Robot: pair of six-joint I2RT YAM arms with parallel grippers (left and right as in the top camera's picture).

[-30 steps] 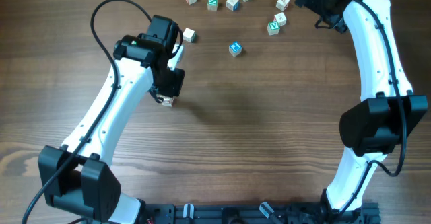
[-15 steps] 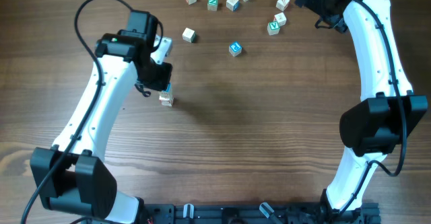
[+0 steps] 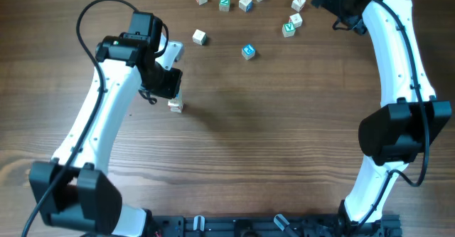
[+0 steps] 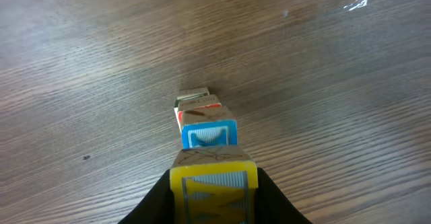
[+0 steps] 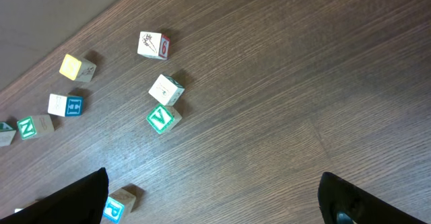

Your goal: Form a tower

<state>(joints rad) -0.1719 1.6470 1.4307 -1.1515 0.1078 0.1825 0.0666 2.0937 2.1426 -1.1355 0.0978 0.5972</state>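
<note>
Tower (image 3: 175, 106) noted upright on the left half of the counter (image 3: 270, 144), long axis vertical, directly under the left pincer (image 4: 213, 207). From the left wrist the stack is viewed almost end-on: yellow cube (image 4: 213, 183) topmost, blue-framed cube (image 4: 210, 134) beneath it, red-marked cube (image 4: 195, 107) lower down; the count below that cannot be made out. The left pincer is seen clamped on the yellow cube, dark fingers (image 4: 158, 207) flush at both sides, no gap showing. At the far right corner the right pincer (image 5: 212, 200) is held wide apart and empty, well apart from the tower, above the loose cubes (image 5: 160, 104). Step judged: top cube being seated. Relation that matters: pincer axis and tower axis are nearly in line, so release is best followed by a straight withdrawal upward along that line; any sideways drift is likely to be passed into the slim stack and topple it. Lower cubes appear shifted toward upper left in the wrist view; lean or mere perspective cannot be told. Left arm is at the tower; further cubes lie nearer the right arm.
</note>
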